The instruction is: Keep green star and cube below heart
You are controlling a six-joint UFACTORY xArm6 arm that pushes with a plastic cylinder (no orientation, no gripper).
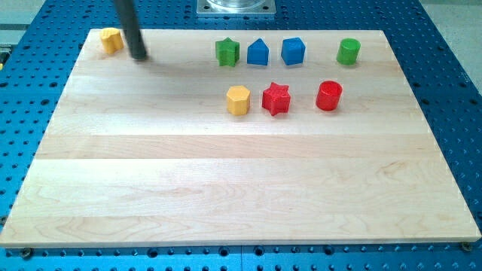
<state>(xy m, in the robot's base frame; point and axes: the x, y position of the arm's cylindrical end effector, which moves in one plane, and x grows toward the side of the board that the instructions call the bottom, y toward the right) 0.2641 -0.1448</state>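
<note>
Standing at the view's top left, my tip (140,57) rests on the board (226,188) just to the right of the yellow heart (111,39). It is close to the heart, but contact cannot be confirmed. The shape of that block is small in view and is read as a heart on judgement.

Jaws: none fitted. The arm ends in a plain rod, so there is nothing to spread or close, and it holds nothing.

Task items: the green star (227,52) sits in the top row, well apart from the tip, to its right and almost level with it. The cube (293,50), blue, sits further right in the same row. A blue block (258,53) with a peaked top stands between them.

Governing relation: both items lie right of the tip and only marginally lower in view than the heart. Judged on that, neither is properly beneath the heart. The tip faces the star's left side, the wrong side for driving it leftward. In my judgement, it must pass around to the star's upper right first.

Risk: the yellow hexagon (238,99) and red star (276,98) lie directly below the top row and may obstruct a downward push.
</note>
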